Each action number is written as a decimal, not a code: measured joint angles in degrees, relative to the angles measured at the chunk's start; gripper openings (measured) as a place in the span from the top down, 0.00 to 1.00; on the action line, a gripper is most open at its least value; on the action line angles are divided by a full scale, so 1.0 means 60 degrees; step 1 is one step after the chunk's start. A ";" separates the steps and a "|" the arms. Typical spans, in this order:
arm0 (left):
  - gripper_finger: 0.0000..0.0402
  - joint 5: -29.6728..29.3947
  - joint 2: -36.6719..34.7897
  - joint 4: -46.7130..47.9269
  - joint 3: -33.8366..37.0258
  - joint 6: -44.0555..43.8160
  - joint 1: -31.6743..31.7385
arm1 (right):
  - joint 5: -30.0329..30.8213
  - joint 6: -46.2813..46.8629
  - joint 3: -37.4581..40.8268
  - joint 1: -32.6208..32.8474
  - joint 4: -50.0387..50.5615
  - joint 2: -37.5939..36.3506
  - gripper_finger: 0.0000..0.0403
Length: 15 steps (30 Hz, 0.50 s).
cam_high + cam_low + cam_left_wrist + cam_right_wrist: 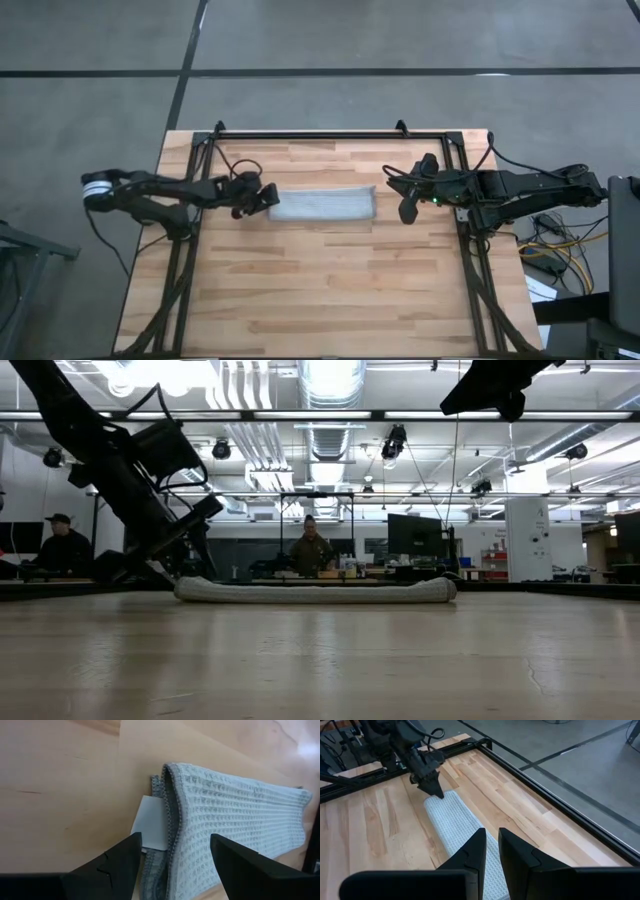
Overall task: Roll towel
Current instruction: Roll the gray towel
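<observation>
Lying as a long, flattened roll on the wooden counter [330, 290], the towel [322, 204] sat nearer the far edge than the near one, roughly midway between the side edges. Left pincer [268, 197] stood at the towel's left end with fingers [112, 865] spread apart, straddling that end low over the counter, a white label showing beside the folded layers. Right pincer [407, 211] hung above the counter just off the towel's right end, fingers nearly together, holding nothing.
</observation>
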<state>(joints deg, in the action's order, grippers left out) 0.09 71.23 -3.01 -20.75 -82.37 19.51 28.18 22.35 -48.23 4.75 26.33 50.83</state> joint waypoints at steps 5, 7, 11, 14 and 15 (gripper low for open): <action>0.39 0.0095 0.0286 0.0007 -0.0237 0.0142 0.0000 | 0.0000 0.0000 0.0000 0.0000 0.0000 0.0000 0.88; 0.39 0.0166 0.0391 0.0013 -0.0329 0.0238 0.0000 | 0.0000 0.0000 0.0000 -0.0003 0.0003 0.0000 0.88; 0.39 0.0354 0.0574 -0.0023 -0.0417 0.0278 0.0000 | 0.0000 0.0000 0.0000 -0.0002 0.0000 -0.0004 0.88; 0.40 0.0487 0.0667 -0.0069 -0.0433 0.0280 0.0000 | 0.0000 0.0000 0.0000 0.0000 0.0001 -0.0007 0.88; 0.41 0.0500 0.0680 -0.0068 -0.0437 0.0280 0.0000 | 0.0000 0.0000 0.0000 0.0000 0.0001 -0.0007 0.88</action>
<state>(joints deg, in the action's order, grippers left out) 3.10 75.31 -3.42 -23.37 -80.68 19.51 28.18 22.35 -48.23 4.75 26.33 50.78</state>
